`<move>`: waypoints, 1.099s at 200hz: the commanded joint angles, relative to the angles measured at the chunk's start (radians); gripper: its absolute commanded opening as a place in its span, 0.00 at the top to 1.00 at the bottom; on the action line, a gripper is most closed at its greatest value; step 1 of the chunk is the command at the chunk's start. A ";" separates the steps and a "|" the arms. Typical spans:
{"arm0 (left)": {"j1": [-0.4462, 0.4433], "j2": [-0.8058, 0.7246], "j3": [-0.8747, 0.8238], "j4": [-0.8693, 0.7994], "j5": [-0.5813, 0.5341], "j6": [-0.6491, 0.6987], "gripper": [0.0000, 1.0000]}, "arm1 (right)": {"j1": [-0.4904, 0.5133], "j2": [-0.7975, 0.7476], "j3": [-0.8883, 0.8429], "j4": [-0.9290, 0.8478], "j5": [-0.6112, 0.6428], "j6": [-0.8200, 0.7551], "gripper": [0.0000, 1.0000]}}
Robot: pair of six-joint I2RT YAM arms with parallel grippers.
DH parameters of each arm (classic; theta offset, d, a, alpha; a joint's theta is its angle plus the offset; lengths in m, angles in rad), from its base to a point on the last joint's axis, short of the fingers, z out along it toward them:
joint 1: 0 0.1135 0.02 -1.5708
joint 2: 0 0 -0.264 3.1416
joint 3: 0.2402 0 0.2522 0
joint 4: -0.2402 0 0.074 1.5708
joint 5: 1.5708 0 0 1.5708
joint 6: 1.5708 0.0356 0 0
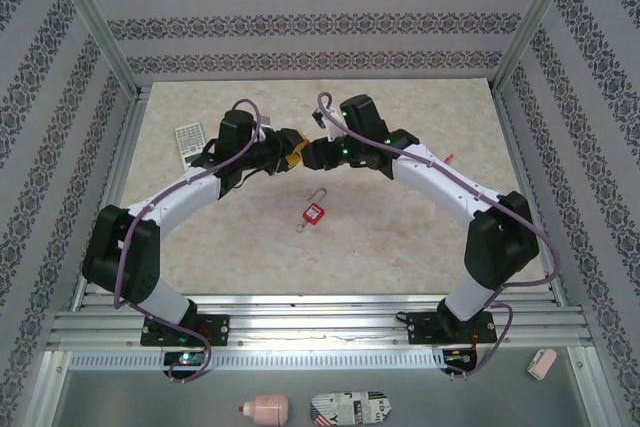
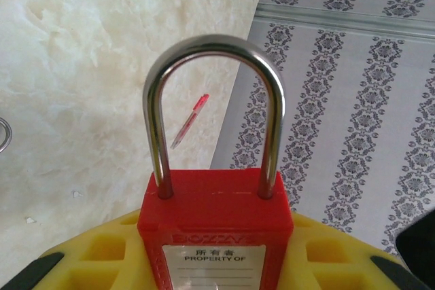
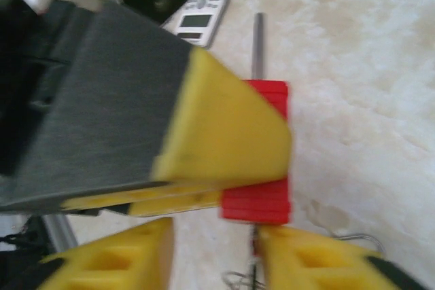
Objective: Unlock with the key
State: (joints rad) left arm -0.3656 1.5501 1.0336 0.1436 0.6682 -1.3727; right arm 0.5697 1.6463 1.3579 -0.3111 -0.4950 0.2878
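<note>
Printed on the white label [image 2: 214,271] of the red padlock [image 2: 216,212] pinched in the left claw [image 2: 212,263], "所有者" above "PROPERTY OF"; embossed just over it, a faint brand word resembling "BOZZYS".

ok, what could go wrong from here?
1. The shackle sits in both holes of the red padlock, so it may be locked; tugging could drag it from the left claw.
2. The right claw stands open under the padlock; the key there is blurred and might sit loose and drop.
3. The claws nearly touch: regrasping could knock fingers.
</note>
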 commanded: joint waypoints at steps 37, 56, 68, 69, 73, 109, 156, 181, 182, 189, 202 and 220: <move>-0.017 -0.007 0.014 -0.150 0.164 0.120 1.00 | -0.077 -0.142 -0.059 0.186 -0.076 0.027 0.33; -0.005 -0.016 0.037 -0.215 0.139 0.171 1.00 | -0.079 -0.183 -0.111 0.153 -0.041 0.017 0.28; -0.004 -0.019 0.038 -0.211 0.137 0.169 1.00 | -0.083 -0.200 -0.149 0.157 -0.032 0.022 0.30; -0.005 -0.019 0.038 -0.209 0.138 0.168 1.00 | -0.083 -0.201 -0.150 0.157 -0.033 0.023 0.30; -0.004 -0.019 0.037 -0.204 0.138 0.164 1.00 | -0.084 -0.204 -0.155 0.155 -0.035 0.023 0.31; -0.004 -0.027 0.047 -0.215 0.117 0.167 1.00 | -0.047 -0.212 -0.203 0.166 -0.074 0.030 0.44; -0.006 -0.037 0.051 -0.210 0.108 0.165 1.00 | 0.022 -0.218 -0.277 0.177 -0.017 0.027 0.44; -0.006 -0.044 0.047 -0.206 0.109 0.166 1.00 | 0.023 -0.200 -0.284 0.182 -0.016 0.030 0.48; -0.006 -0.044 0.047 -0.205 0.109 0.165 1.00 | 0.023 -0.198 -0.283 0.182 -0.016 0.031 0.48; -0.006 -0.046 0.045 -0.203 0.107 0.165 1.00 | 0.024 -0.191 -0.281 0.180 -0.017 0.031 0.49; -0.006 -0.050 0.043 -0.197 0.108 0.163 1.00 | 0.022 -0.182 -0.290 0.194 -0.017 0.039 0.52; -0.006 -0.051 0.039 -0.187 0.108 0.159 1.00 | 0.021 -0.172 -0.301 0.214 -0.021 0.050 0.58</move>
State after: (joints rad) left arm -0.3668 1.5337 1.0473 -0.0586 0.7773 -1.2335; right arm 0.5976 1.4517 1.0767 -0.1482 -0.5201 0.3241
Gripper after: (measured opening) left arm 0.360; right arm 0.460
